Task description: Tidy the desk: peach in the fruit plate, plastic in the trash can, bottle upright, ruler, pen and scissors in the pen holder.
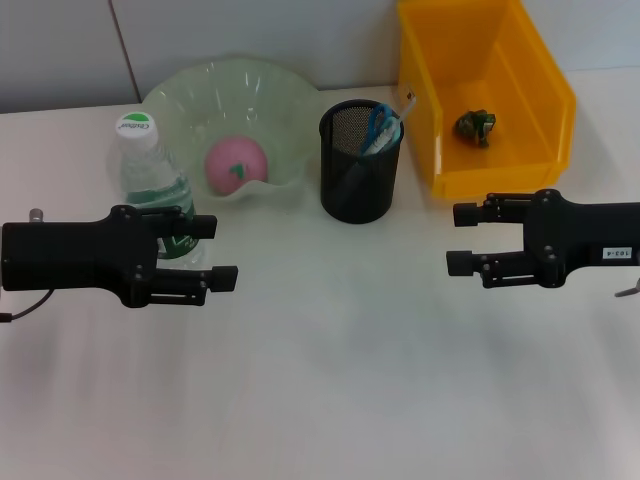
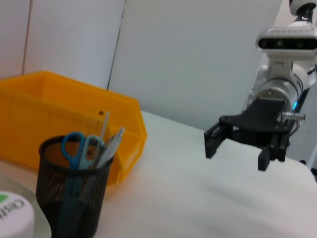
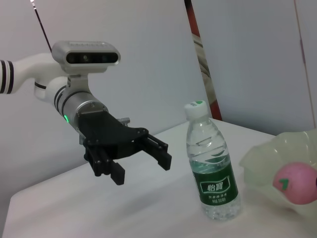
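The bottle [image 1: 150, 185] stands upright at the left, cap up, its lower part hidden behind my left gripper [image 1: 222, 250]. That gripper is open and holds nothing; the right wrist view shows it [image 3: 141, 161] apart from the bottle [image 3: 210, 168]. The pink peach [image 1: 237, 165] lies in the pale green fruit plate [image 1: 230, 90]. The black mesh pen holder [image 1: 358, 165] holds blue-handled scissors [image 2: 77, 146], a pen [image 2: 113, 143] and a thin ruler [image 2: 102, 125]. Crumpled plastic [image 1: 475, 125] lies in the yellow trash can [image 1: 500, 170]. My right gripper [image 1: 460, 238] hovers open and empty in front of that can.
Bare white tabletop [image 1: 330, 380] spreads between and in front of both grippers. A white wall backs the desk just behind the plate and the can. The pen holder stands between the plate and the can.
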